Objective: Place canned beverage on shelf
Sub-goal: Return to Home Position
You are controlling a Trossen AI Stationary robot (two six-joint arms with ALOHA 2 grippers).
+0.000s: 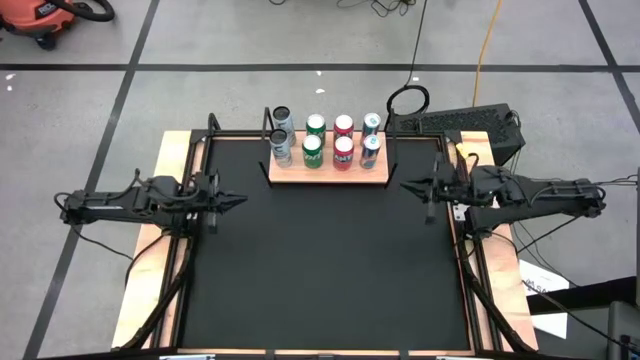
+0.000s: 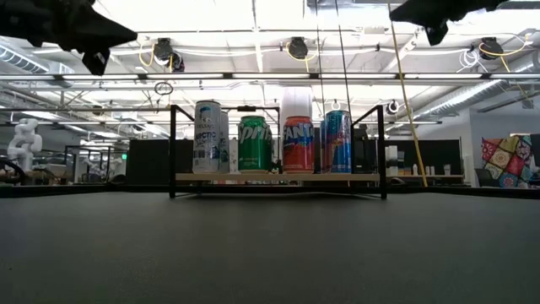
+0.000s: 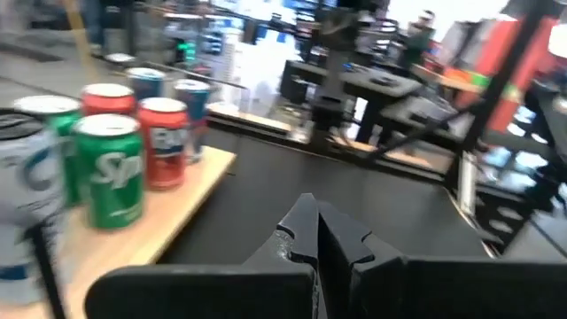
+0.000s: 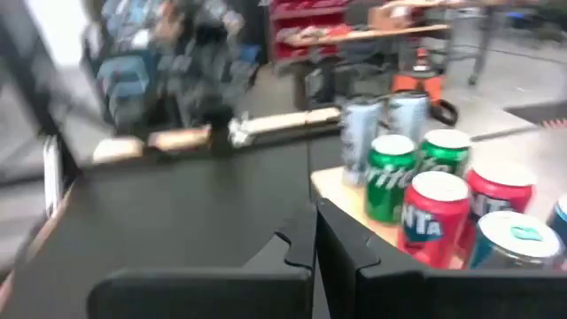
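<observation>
The shelf (image 1: 330,175), a light-wood board with thin black rod uprights, lies at the table's far middle. Several upright cans stand on it in two rows: silver (image 1: 282,147), green (image 1: 313,151), red (image 1: 343,152) and blue (image 1: 370,150). They also show in the low view (image 2: 256,144). My left gripper (image 1: 238,200) is shut and empty at the table's left edge, above the tabletop. My right gripper (image 1: 405,184) is shut and empty at the table's right edge. Both are well clear of the shelf.
The black tabletop (image 1: 330,270) has a wooden frame (image 1: 160,240) around it. A dark box (image 1: 470,125) and a coiled cable (image 1: 407,100) lie beyond the far right corner. Papers (image 1: 550,290) lie off the right side.
</observation>
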